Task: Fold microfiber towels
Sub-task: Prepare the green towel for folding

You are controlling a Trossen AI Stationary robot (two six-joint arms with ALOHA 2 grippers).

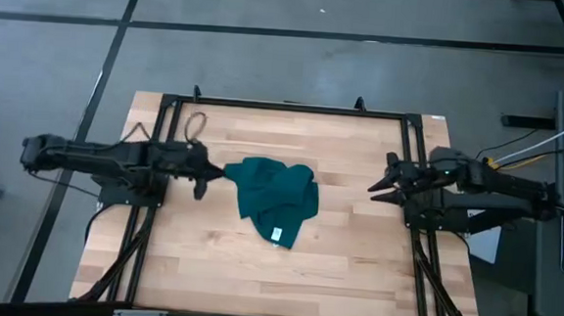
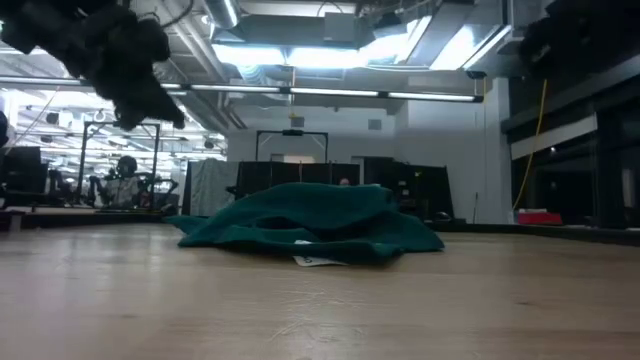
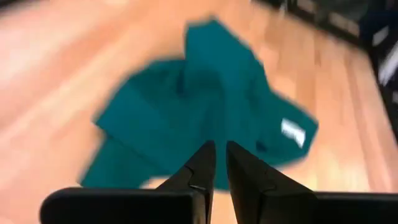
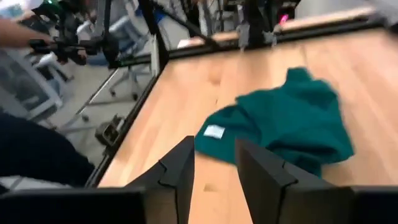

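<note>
The dark teal-green towel lies crumpled in a heap on the middle of the wooden table, its small white tag on the near side. The towel also shows in the low view, the left wrist view and the right wrist view. My left gripper hangs raised above the table by the towel's left edge, fingers shut and empty. My right gripper is open and empty, to the right of the towel and apart from it.
A black frame rail runs around the table's far, left and right sides. A looped cable hangs on my left arm. Bare wood lies on the near side of the towel. A person's arm shows beyond the table.
</note>
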